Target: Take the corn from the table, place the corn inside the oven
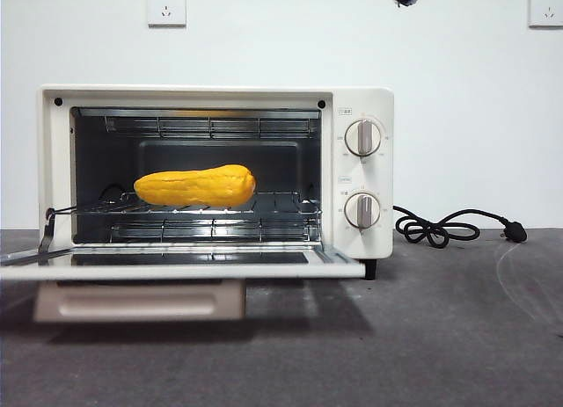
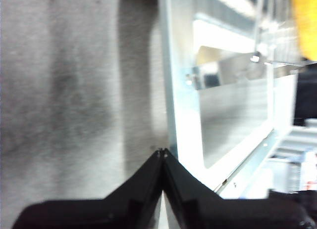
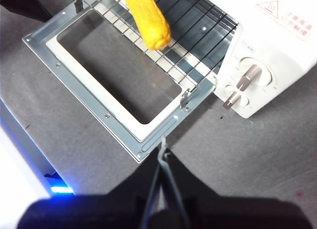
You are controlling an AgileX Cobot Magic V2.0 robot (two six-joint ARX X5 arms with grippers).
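Front view: corn (image 1: 194, 186) lies lengthwise on the wire rack (image 1: 281, 205) inside the oven (image 1: 365, 104), door (image 1: 176, 265) dropped flat and open, so placement looks done; door still down for now. Corn sits toward the rack's front edge, reachable, touching only the wires. Only the right arm looks backed off, only a black tip shows at a top edge. Right wrist view: right gripper (image 3: 164, 151) hangs high above the table (image 3: 277, 140) just off the door's corner, fingers pressed together, holding nothing. Left wrist view: left gripper (image 2: 162, 151) is low beside the door's metal edge, fingers together too, empty. Hard to read: left wrist picture is blurred, corn there is just a yellow patch cut by the frame; corn's far end is cut off in the right wrist view; which arm the black tip belongs to can't be told.
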